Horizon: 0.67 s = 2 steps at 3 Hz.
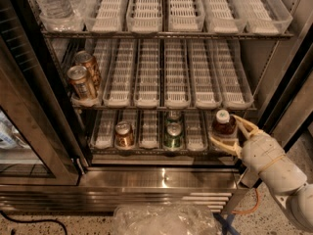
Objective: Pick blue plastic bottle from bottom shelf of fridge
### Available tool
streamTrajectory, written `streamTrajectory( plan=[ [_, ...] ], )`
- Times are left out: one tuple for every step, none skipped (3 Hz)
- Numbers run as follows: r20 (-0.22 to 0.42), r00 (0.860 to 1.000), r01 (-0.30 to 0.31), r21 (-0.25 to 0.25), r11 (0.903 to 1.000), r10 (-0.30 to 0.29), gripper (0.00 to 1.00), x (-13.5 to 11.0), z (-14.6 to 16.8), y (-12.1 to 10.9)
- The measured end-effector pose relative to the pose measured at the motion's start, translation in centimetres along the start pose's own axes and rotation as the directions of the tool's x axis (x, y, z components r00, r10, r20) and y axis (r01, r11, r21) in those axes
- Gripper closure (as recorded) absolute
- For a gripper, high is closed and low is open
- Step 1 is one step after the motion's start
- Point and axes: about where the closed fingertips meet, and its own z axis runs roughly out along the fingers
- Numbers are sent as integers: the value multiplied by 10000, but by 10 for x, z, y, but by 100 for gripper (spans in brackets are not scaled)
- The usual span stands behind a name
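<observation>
A small bottle with a white cap and a dark, brownish-looking body stands upright at the right end of the bottom shelf of the fridge. I cannot make out any blue on it. My gripper comes in from the lower right and is closed on the bottle. One finger lies along the bottle's right side and the other along its lower left, so they straddle it.
On the bottom shelf also stand a copper can and a green can, with another behind it. Two cans sit on the middle rack and water bottles on the top one. The open glass door is at left and crumpled clear plastic lies on the floor.
</observation>
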Motion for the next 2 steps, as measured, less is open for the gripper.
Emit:
streamTrajectory(
  plan=[
    [0,10000,1,-3,10000,-1,100,4,0,2],
    [7,10000,11,-51,10000,-11,100,6,-1,3]
  ],
)
